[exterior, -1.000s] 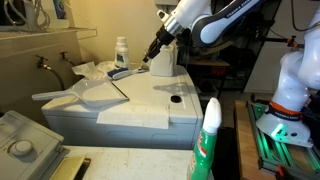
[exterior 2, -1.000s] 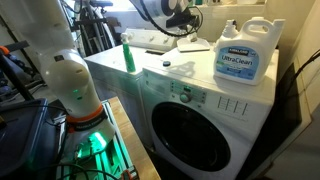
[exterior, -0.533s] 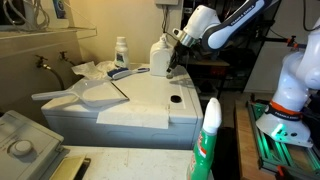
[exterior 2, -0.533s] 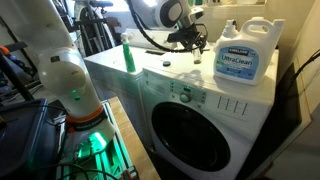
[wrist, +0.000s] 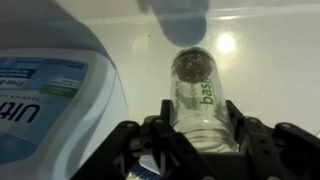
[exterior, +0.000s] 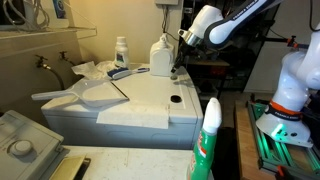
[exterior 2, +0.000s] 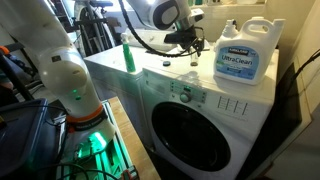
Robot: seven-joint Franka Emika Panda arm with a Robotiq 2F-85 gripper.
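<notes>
Jaws pinching small clear bottle; since second ago lowered across detergent jug, now beside it.

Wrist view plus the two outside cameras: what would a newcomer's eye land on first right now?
First, the gripper shut on a clear bottle with green lettering, over the white top of the washing machine, in the wrist view. Next, the big white detergent jug standing on that top close beside the gripper, in both exterior views. A slim green bottle stands near the top's edge in an exterior view.
</notes>
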